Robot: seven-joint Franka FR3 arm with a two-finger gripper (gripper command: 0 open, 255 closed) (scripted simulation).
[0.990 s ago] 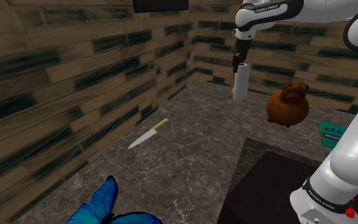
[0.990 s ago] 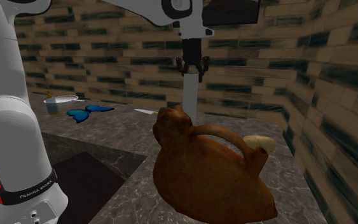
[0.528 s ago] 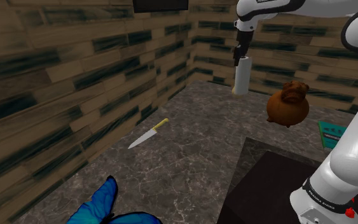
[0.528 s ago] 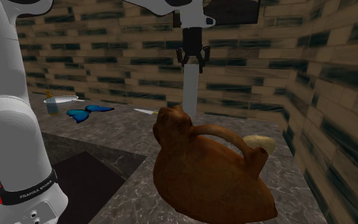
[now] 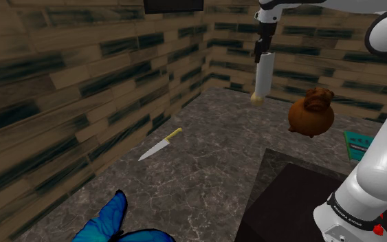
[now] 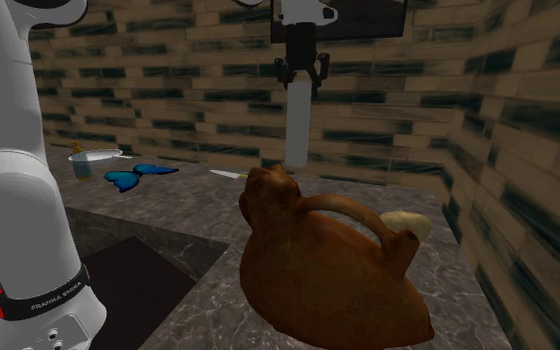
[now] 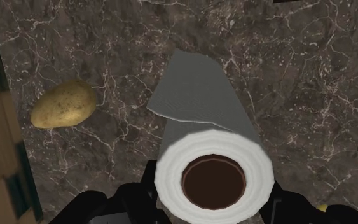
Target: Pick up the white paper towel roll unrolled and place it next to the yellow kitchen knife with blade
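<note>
Paper towel roll (image 6: pixel 298 124), clasped in pincer (image 6: pixel 298 82), hanging below it

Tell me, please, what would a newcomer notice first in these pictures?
First, the white paper towel roll, which hangs upright from the black gripper high above the dark marble surface. Next, the large brown jug, which looms in the foreground of the second exterior view. Then the knife with a yellow handle, lying near the wall at the shoulder view's left.

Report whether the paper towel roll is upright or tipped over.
Upright: the paper towel roll hangs vertically, its top end clasped by the gripper.
</note>
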